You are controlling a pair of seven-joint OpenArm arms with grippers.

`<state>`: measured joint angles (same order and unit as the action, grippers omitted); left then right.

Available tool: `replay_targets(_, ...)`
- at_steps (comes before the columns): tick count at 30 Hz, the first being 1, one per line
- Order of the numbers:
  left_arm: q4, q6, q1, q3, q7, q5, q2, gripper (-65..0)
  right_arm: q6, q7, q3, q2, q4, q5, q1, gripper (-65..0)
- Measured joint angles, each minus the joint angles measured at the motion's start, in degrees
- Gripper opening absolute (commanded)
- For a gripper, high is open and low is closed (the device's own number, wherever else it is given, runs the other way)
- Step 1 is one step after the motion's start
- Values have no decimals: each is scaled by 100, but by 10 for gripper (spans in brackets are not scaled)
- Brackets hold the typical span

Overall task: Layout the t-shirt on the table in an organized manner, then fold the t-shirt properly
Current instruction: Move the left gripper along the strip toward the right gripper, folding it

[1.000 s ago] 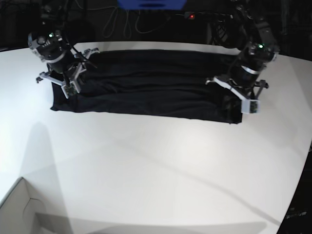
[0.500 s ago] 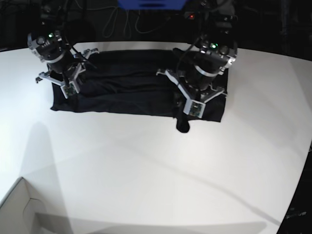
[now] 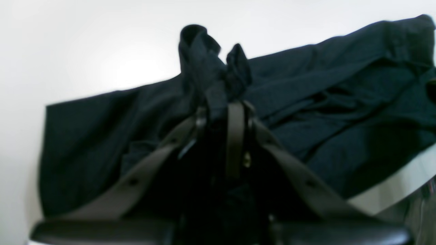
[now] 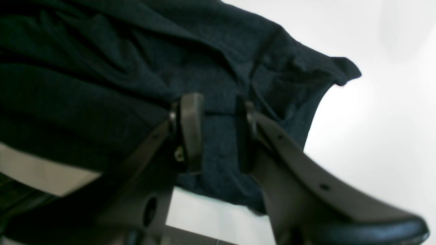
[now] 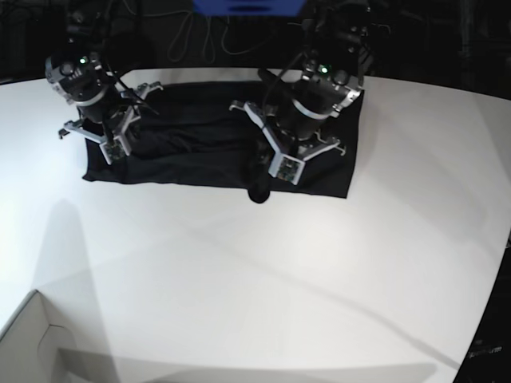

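The black t-shirt [image 5: 184, 152] lies as a long band at the back of the white table [image 5: 239, 279]. Its right end is doubled over toward the middle. My left gripper [image 5: 262, 182] is near the shirt's front edge at mid-length. In the left wrist view this gripper [image 3: 221, 112] is shut on a bunch of the t-shirt [image 3: 340, 102], and a tuft of cloth sticks out past the fingertips. My right gripper [image 5: 108, 153] rests at the shirt's left end. There its fingers [image 4: 192, 129] stand apart, with the t-shirt [image 4: 102, 68] lying beneath the gap.
A white box corner [image 5: 24, 343] sits at the table's front left. Cables and dark equipment [image 5: 239, 32] run behind the table's back edge. Bare tabletop [image 4: 374, 119] lies just past the shirt's left end.
My left arm has swept from the shirt's right end to its middle, dragging the pinched end and folding it over. The right arm has not moved.
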<state>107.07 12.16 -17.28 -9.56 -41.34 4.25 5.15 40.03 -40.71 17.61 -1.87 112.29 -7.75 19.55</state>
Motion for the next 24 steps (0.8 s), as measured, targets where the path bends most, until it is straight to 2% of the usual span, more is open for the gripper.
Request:
replay_targets(5, -105, 0, 0, -17, -17, -2, -4, -649, 0, 2, 0, -2, 0, 2, 2, -484)
replay_targets(11, -101, 2, 0, -431, -20, 2, -2, -649, 0, 0, 0, -2, 0, 2, 0, -484)
replay_targets(24, -280, 0, 177, -448, -24, -4, -2, -646, 0, 2, 0, -2, -2, 2, 17, -484)
